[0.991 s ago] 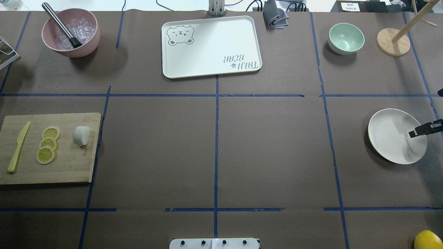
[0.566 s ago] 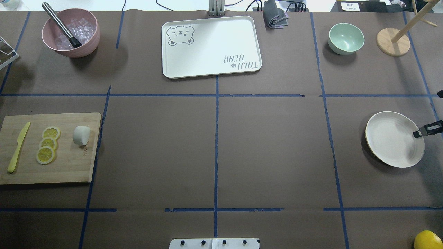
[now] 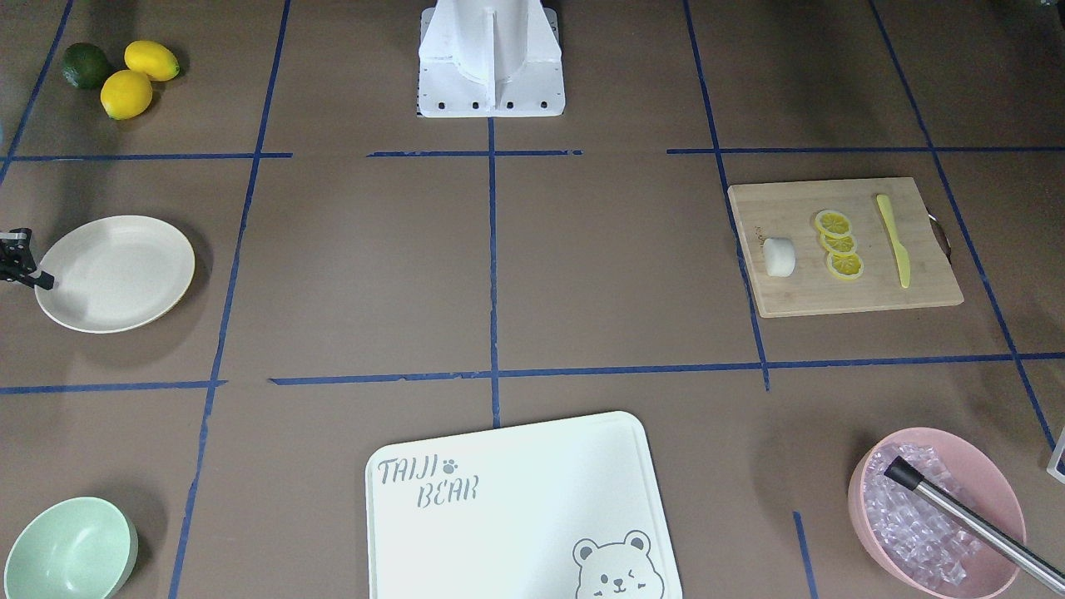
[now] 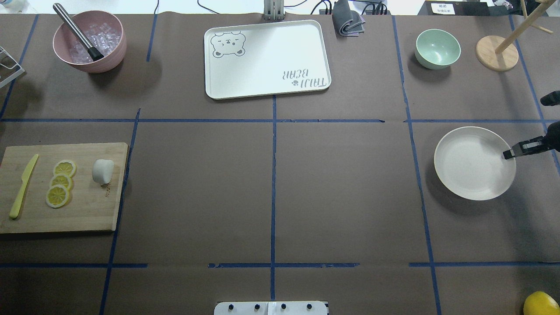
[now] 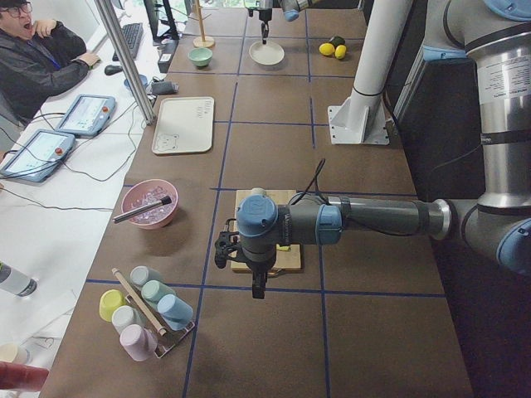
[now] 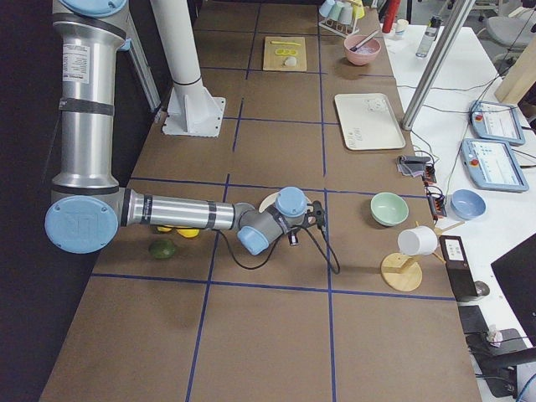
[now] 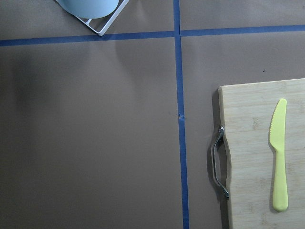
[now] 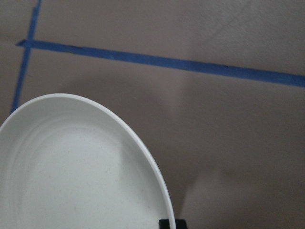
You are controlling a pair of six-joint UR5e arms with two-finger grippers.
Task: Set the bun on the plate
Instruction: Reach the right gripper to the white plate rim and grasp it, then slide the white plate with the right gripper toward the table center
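right gripper [image 4: 509, 153] pinches plate [image 4: 470, 166] rim; bun [image 4: 103, 171] far off on board [image 4: 87, 212] beside lemon slices [image 4: 61, 181]; left gripper [image 5: 258, 286]: empty; open or closed, cannot tell.

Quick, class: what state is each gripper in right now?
Left gripper: empty; whether open or closed cannot be told.
Right gripper: closed on the plate at its rim.

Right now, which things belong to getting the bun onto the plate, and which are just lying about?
In the job: bun, on the cutting board; plate; right hand at the plate's rim.
Lying about: lemon slices, yellow knife, pink bowl of ice, bear tray, green bowl, whole lemon.
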